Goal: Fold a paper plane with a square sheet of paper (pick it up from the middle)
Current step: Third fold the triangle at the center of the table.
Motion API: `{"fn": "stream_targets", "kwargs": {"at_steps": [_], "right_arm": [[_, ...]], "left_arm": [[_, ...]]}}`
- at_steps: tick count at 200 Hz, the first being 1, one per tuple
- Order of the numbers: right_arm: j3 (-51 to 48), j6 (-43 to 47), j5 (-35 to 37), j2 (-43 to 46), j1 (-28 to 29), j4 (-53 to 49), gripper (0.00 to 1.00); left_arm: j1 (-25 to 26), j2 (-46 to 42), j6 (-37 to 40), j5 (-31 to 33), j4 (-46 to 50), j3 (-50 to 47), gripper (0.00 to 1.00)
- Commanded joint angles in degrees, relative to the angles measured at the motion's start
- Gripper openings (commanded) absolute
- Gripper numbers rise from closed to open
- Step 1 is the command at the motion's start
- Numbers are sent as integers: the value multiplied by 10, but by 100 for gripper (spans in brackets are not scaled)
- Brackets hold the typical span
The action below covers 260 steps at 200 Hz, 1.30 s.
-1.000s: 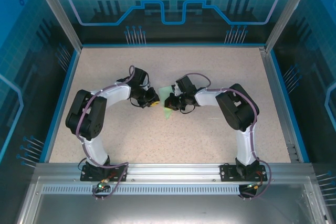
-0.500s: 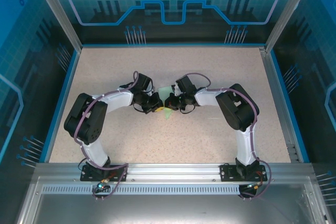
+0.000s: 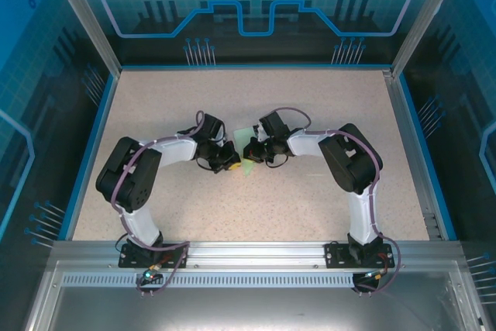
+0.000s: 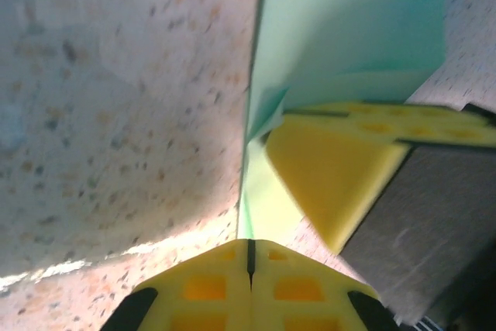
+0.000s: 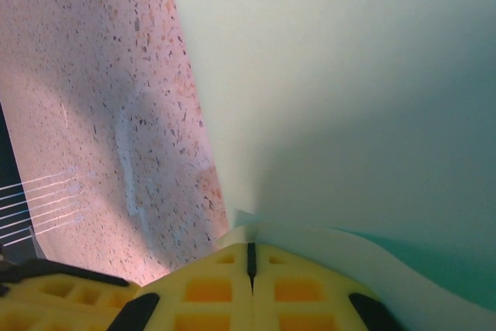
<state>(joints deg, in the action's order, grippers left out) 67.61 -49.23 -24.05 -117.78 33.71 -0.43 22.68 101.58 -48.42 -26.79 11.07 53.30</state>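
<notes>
Only the right gripper (image 3: 249,153) pinched the sheet of paper (image 4: 349,21), well inside the table's (image 3: 155,215) edges. A still hold by the right gripper probably suited the crease best.

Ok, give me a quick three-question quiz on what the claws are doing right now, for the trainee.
1. True or false: the left claw is shut on the green paper.
2. The right claw is: A) wide open, B) shut on the paper, C) gripping the other arm.
3. Fill in: both claws' fingertips are coloured ____.
Key: 1 false; 2 B; 3 yellow.
</notes>
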Motion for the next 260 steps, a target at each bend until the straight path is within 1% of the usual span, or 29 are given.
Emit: {"fn": "stream_targets", "kwargs": {"at_steps": [1,40,93,147,188,260], "right_arm": [[2,1,20,-24,-2,-50,0],[1,-5,22,-25,-3,-51,0],[2,-10,22,-30,-3,-48,0],[3,-10,24,-30,-3,-51,0],[4,-9,25,-32,-3,-55,0],[9,-8,27,-33,-4,-60,0]], "left_arm": [[15,-21,-26,-45,-40,-20,1],[22,-26,-57,-62,-98,-50,1],[30,-20,-82,-78,-146,-68,2],[40,-1,-70,-66,-121,-52,2],[40,10,-64,-45,-100,-47,2],[40,15,-54,-25,-63,-39,2]]}}
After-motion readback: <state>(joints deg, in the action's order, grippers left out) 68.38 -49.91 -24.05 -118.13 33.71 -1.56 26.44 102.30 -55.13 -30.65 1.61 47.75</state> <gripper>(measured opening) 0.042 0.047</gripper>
